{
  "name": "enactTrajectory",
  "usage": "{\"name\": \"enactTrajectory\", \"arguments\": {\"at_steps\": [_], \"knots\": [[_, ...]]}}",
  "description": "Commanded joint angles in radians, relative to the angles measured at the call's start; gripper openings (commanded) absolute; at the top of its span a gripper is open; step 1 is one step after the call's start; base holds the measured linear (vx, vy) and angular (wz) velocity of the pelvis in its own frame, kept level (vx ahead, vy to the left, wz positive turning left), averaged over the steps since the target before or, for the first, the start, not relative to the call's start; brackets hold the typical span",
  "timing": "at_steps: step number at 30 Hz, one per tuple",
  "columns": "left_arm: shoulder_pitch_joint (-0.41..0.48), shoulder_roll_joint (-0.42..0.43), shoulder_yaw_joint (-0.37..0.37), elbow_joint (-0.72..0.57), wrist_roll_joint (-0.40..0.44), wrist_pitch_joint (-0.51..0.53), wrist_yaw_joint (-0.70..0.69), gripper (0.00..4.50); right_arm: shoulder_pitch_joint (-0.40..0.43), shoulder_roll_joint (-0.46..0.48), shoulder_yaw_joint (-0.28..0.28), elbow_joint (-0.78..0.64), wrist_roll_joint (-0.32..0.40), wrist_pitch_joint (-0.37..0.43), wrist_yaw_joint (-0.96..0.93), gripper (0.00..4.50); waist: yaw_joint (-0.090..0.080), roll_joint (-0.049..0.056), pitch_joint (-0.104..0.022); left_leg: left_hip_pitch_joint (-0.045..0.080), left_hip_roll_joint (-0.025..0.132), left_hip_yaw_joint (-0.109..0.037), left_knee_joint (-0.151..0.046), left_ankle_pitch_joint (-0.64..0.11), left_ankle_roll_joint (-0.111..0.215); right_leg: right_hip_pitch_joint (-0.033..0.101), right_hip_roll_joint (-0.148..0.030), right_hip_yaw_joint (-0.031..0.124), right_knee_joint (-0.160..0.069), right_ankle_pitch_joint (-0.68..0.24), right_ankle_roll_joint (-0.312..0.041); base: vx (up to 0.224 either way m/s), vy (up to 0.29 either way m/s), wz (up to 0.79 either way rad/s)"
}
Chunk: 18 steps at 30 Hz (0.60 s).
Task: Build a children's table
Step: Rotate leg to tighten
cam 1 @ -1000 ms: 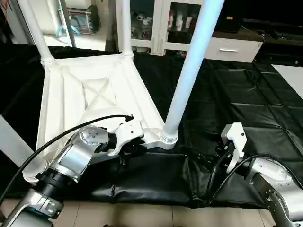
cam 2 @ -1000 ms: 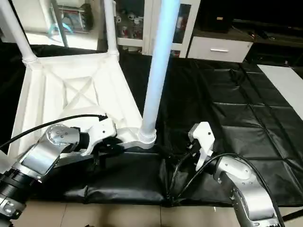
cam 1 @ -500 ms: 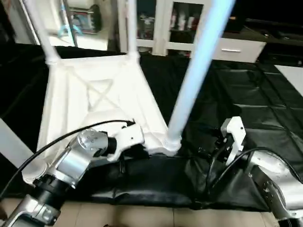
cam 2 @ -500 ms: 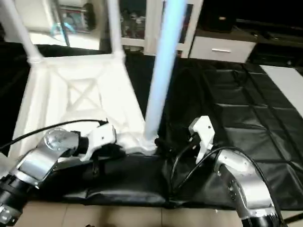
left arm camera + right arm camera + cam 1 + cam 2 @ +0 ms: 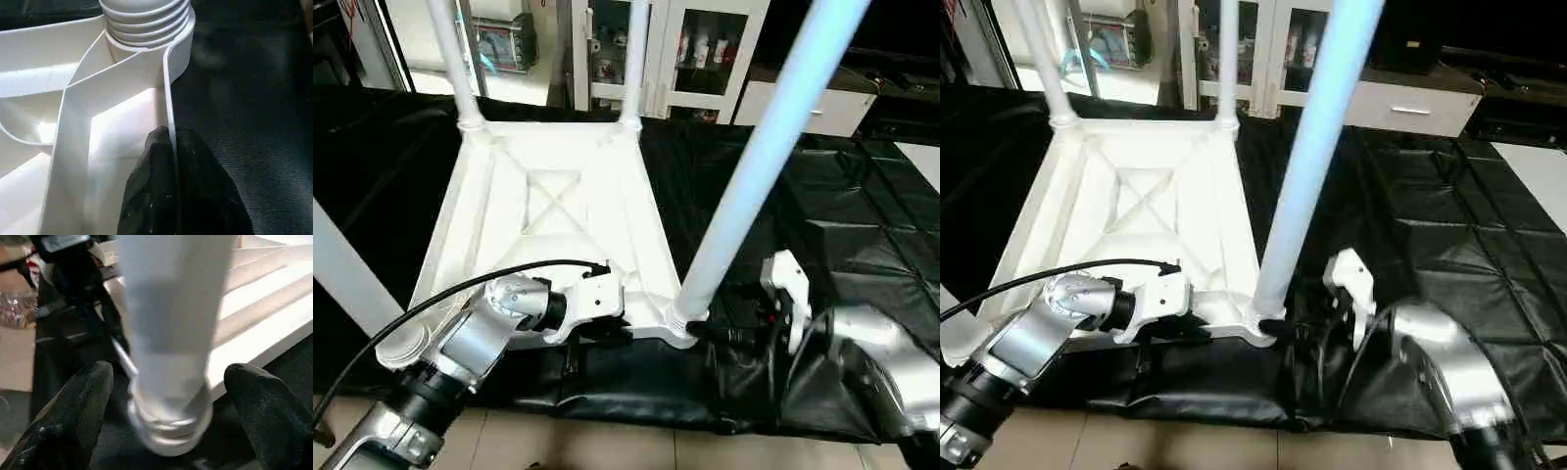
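The children's table lies upside down on the black mat, its white top (image 5: 548, 225) showing the X-ribbed underside. Legs stand up from its corner sockets: two at the far corners (image 5: 455, 59) (image 5: 634, 59), one at the near left (image 5: 342, 274) and one at the near right (image 5: 754, 166). My left gripper (image 5: 607, 328) is shut on the top's near rim (image 5: 168, 88), just beside the near-right socket. My right gripper (image 5: 166, 377) stands open around the base of the near-right leg, one finger (image 5: 83, 396) on each side with a gap to the tube.
The black mat (image 5: 842, 215) covers the floor under and to the right of the table, creased near my right arm. Glass-door cabinets (image 5: 705, 49) and a white drawer unit (image 5: 803, 103) stand at the back. Bare tile floor (image 5: 607, 450) runs along the near edge.
The camera has shifted and tilted. My right gripper has come in closer to the base of the near-right leg. The left gripper stays on the rim.
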Motion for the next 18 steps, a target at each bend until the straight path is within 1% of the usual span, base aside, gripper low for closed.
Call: {"name": "enactTrajectory", "arguments": {"at_steps": [1, 2, 3, 4, 5, 7, 8, 9, 11, 13, 14, 16, 17, 18], "knots": [[-0.005, -0.028, -0.043, -0.003, -0.043, -0.04, -0.045, 0.05, -0.018, -0.014, -0.002, 0.025, -0.019, -0.029, 0.017, 3.98, -0.005, -0.016, -0.055, 0.01, 0.039, -0.012, -0.072, -0.212, 0.045, 0.027, -0.042, 0.032, -0.066, -0.291, -0.196, 0.0, 0.0, 0.0], [-0.006, -0.027, -0.046, -0.002, -0.044, -0.04, -0.052, 0.05, -0.028, -0.016, 0.004, 0.039, -0.025, -0.039, 0.026, 3.98, -0.003, -0.013, -0.057, 0.011, 0.04, -0.012, -0.071, -0.197, 0.052, 0.027, -0.043, 0.033, -0.063, -0.266, -0.203, 0.0, 0.0, 0.0], [-0.008, -0.027, -0.048, 0.0, -0.043, -0.043, -0.056, 0.05, -0.036, -0.019, 0.012, 0.05, -0.032, -0.049, 0.036, 3.98, -0.003, -0.013, -0.057, 0.008, 0.039, -0.012, -0.071, -0.188, 0.056, 0.03, -0.042, 0.032, -0.061, -0.254, -0.206, 0.0, 0.0, 0.0], [-0.01, -0.028, -0.047, 0.002, -0.042, -0.043, -0.058, 0.0, -0.043, -0.024, 0.022, 0.06, -0.038, -0.057, 0.051, 3.69, -0.004, -0.017, -0.058, 0.005, 0.039, -0.012, -0.07, -0.175, 0.06, 0.033, -0.042, 0.031, -0.059, -0.236, -0.21, 0.0, 0.0, 0.0], [-0.012, -0.03, -0.046, 0.005, -0.04, -0.045, -0.059, 0.0, -0.05, -0.027, 0.031, 0.07, -0.042, -0.062, 0.068, 3.62, -0.004, -0.016, -0.057, 0.004, 0.039, -0.013, -0.07, -0.175, 0.063, 0.033, -0.042, 0.03, -0.058, -0.24, -0.213, 0.0, 0.0, 0.0], [-0.016, -0.032, -0.045, 0.012, -0.036, -0.049, -0.059, 0.0, -0.055, -0.031, 0.04, 0.081, -0.043, -0.064, 0.09, 3.56, -0.003, -0.017, -0.058, 0.007, 0.039, -0.011, -0.068, -0.178, 0.067, 0.032, -0.043, 0.031, -0.059, -0.242, -0.215, 0.0, 0.0, 0.0], [-0.019, -0.033, -0.045, 0.016, -0.034, -0.051, -0.059, 0.0, -0.058, -0.033, 0.046, 0.086, -0.044, -0.064, 0.103, 3.43, -0.001, -0.016, -0.057, 0.007, 0.039, -0.01, -0.068, -0.184, 0.069, 0.031, -0.043, 0.031, -0.061, -0.252, -0.214, 0.0, 0.0, 0.0], [-0.022, -0.034, -0.044, 0.02, -0.032, -0.052, -0.061, 0.0, -0.062, -0.035, 0.052, 0.094, -0.046, -0.065, 0.121, 3.27, -0.001, -0.017, -0.057, 0.006, 0.04, -0.011, -0.068, -0.188, 0.069, 0.032, -0.044, 0.031, -0.061, -0.258, -0.213, 0.0, 0.0, 0.0], [-0.028, -0.037, -0.044, 0.03, -0.029, -0.055, -0.064, 0.0, -0.067, -0.038, 0.067, 0.108, -0.052, -0.064, 0.155, 3.15, 0.001, -0.017, -0.057, 0.007, 0.041, -0.012, -0.069, -0.192, 0.067, 0.031, -0.044, 0.031, -0.062, -0.269, -0.212, 0.0, 0.0, 0.0], [-0.03, -0.037, -0.044, 0.032, -0.028, -0.056, -0.065, 0.0, -0.069, -0.035, 0.07, 0.116, -0.055, -0.071, 0.158, 2.97, 0.003, -0.016, -0.057, 0.006, 0.041, -0.012, -0.069, -0.191, 0.064, 0.031, -0.044, 0.031, -0.061, -0.266, -0.211, 0.0, 0.0, 0.0], [-0.032, -0.036, -0.046, 0.035, -0.025, -0.058, -0.066, 0.0, -0.076, -0.029, 0.072, 0.135, -0.06, -0.084, 0.159, 2.75, 0.003, -0.017, -0.057, 0.006, 0.041, -0.013, -0.069, -0.195, 0.061, 0.031, -0.044, 0.03, -0.061, -0.27, -0.21, 0.0, 0.0, 0.0], [-0.033, -0.036, -0.046, 0.039, -0.024, -0.06, -0.066, 0.0, -0.082, -0.025, 0.074, 0.15, -0.064, -0.091, 0.162, 2.72, 0.004, -0.016, -0.058, 0.007, 0.041, -0.012, -0.069, -0.195, 0.058, 0.031, -0.045, 0.03, -0.06, -0.266, -0.213, 0.0, 0.0, 0.0], [-0.035, -0.036, -0.047, 0.043, -0.021, -0.064, -0.066, 0.0, -0.085, -0.024, 0.075, 0.157, -0.066, -0.091, 0.169, 2.59, 0.004, -0.017, -0.057, 0.005, 0.04, -0.012, -0.069, -0.2, 0.058, 0.031, -0.044, 0.03, -0.061, -0.269, -0.211, 0.0, 0.0, 0.0], [-0.036, -0.036, -0.047, 0.043, -0.021, -0.064, -0.066, 0.0, -0.086, -0.024, 0.075, 0.159, -0.067, -0.091, 0.17, 2.46, 0.005, -0.016, -0.057, 0.007, 0.04, -0.013, -0.069, -0.204, 0.057, 0.031, -0.044, 0.031, -0.062, -0.278, -0.209, 0.0, 0.0, 0.0]]}}
